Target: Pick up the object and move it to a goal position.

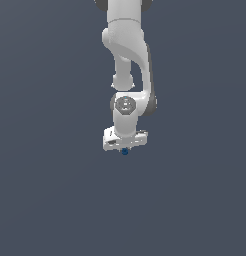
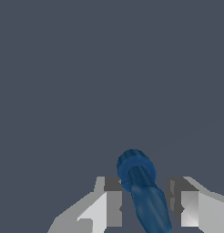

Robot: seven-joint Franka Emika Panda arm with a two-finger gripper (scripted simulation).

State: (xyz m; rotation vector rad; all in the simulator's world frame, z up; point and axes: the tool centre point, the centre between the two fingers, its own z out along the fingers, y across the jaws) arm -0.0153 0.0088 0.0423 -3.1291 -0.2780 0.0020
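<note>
Your hand (image 2: 145, 202) is spread, its fingers (image 2: 111, 202) flanking the blue object (image 2: 141, 191) with gaps on both sides. In the exterior view the object (image 1: 125, 151) sits just under the hand (image 1: 124, 145). Centre it, then squeeze evenly before lifting off the surface (image 1: 45, 200).

Single white arm (image 1: 126, 60) hanging straight down from the top of the exterior view, wrist vertical. Gripper (image 1: 125, 148) pointing downward. In the wrist view, fingers (image 2: 113, 202) parted, a gap showing on each side between the pads.
</note>
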